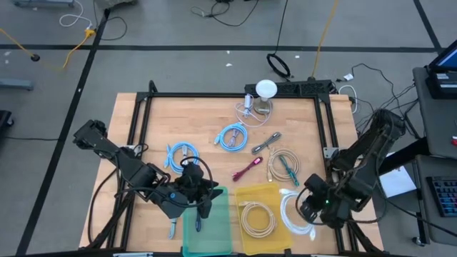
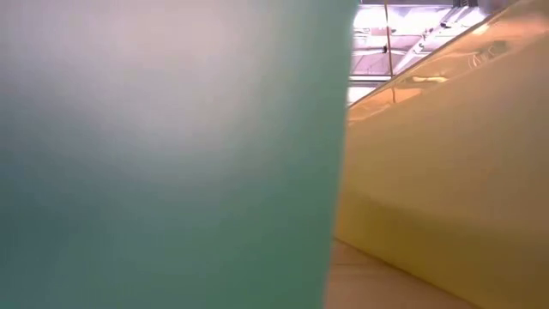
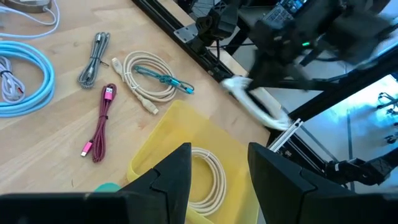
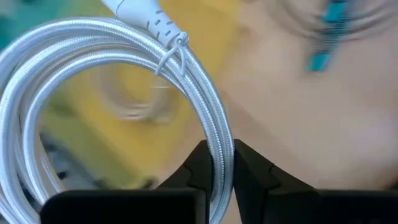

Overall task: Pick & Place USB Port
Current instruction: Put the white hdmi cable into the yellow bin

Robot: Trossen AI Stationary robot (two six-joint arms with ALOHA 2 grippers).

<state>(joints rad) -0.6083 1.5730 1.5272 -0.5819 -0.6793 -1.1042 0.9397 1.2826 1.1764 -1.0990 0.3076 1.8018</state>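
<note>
White coiled USB cable [image 4: 124, 74] is hanging limp, light (tied bundle) in the clenched right gripper [image 4: 219, 168]; left gripper [image 3: 217, 168] is holding nothing.

High view: straight down over the whole wooden table [image 1: 193, 121], both arms included; low view: level at table height, pressed close against the green tray [image 2: 163, 154] and yellow tray [image 2: 437, 189]; left wrist view: slanting down across the yellow tray [image 3: 161, 149], also visible from above; right wrist view: very near, filled by the white cable [image 4: 124, 43].
</note>
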